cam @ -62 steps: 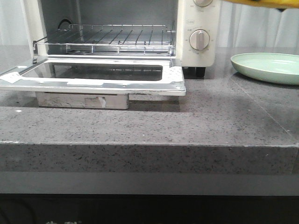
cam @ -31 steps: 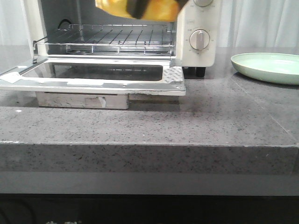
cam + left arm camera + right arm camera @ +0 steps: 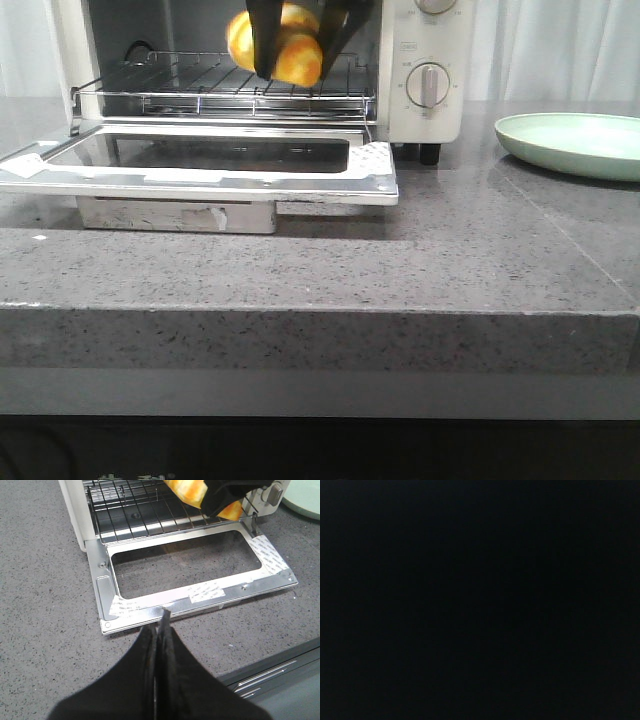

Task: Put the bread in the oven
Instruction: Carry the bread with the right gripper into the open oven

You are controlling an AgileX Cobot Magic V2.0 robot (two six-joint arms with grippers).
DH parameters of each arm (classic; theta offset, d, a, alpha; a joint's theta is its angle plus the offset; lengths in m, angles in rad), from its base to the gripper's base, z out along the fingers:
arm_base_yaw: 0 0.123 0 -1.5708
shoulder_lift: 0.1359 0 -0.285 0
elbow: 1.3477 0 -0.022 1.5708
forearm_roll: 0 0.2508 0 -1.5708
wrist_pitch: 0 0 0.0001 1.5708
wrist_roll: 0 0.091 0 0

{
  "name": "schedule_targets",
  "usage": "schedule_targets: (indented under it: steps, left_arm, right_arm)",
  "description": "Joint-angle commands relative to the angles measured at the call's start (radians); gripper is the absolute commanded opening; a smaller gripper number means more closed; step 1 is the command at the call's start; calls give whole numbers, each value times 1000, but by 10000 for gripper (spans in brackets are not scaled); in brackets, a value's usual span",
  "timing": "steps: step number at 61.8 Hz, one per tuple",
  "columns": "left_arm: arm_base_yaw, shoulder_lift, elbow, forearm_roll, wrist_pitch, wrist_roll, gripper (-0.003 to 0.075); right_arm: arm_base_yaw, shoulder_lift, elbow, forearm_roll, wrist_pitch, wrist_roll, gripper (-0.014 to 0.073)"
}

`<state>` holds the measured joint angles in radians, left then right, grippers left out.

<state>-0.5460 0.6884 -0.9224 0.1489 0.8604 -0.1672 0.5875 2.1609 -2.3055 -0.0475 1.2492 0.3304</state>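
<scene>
The right gripper (image 3: 300, 45) is clenching the bread (image 3: 278, 47) just above the wire rack (image 3: 230, 85) of the oven (image 3: 425, 60) at the bench's far edge, risking a roll-off onto the open door (image 3: 200, 160) if released early, while the left gripper (image 3: 159, 630) is hanging closed and empty.

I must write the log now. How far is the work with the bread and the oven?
Done: the oven door lies open, and the plate is bare. In hand: the right gripper holds the bread just above the rack. Left: set it down, let go, pull back.
</scene>
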Motion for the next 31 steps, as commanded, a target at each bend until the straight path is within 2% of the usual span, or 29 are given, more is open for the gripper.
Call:
schedule_targets:
  steps: [1,23,26,31]
  left_arm:
    - [-1,-3,-26,10,-64,-8,-18]
    - [-1,-3,-26,10,-64,-8,-18]
    - [-1,-3,-26,10,-64,-8,-18]
    - [-1,-3,-26,10,-64,-8,-18]
  right_arm:
    - [-8,-40,-48,-11,55,-4,204]
    - [-7,-33,-47,6,48,-42,218]
    - [-6,-35,-49,8,54,-56,265]
    - [-6,-38,-54,28,69,-60,409]
